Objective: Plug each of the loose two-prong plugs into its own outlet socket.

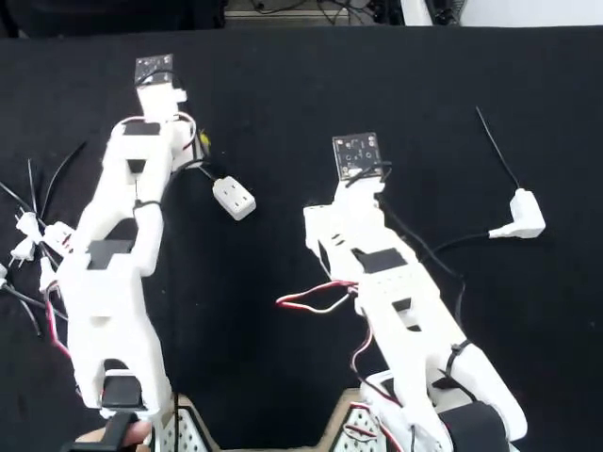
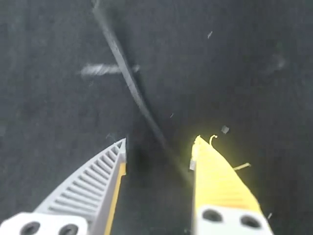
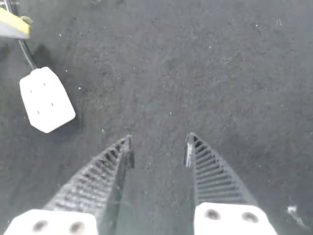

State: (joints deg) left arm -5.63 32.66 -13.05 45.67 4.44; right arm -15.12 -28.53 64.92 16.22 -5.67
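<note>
- Two claws, both open: the left claw (image 2: 159,149) is spread wide, with a black cable (image 2: 128,78) running across the counter (image 1: 311,85) between its fingers.
- The right claw (image 3: 159,144) is also spread, low over bare counter, gripping nothing.
- A white outlet socket (image 1: 234,198) lies flat on the counter between the arms, just right of the left arm (image 1: 118,245). Its lead runs off toward that arm's far end.
- One white plug (image 1: 524,215) on a black lead lies at the right, well apart from the socket.
- More white plugs (image 1: 33,235) are bunched at the left edge, beside the left arm.
</note>
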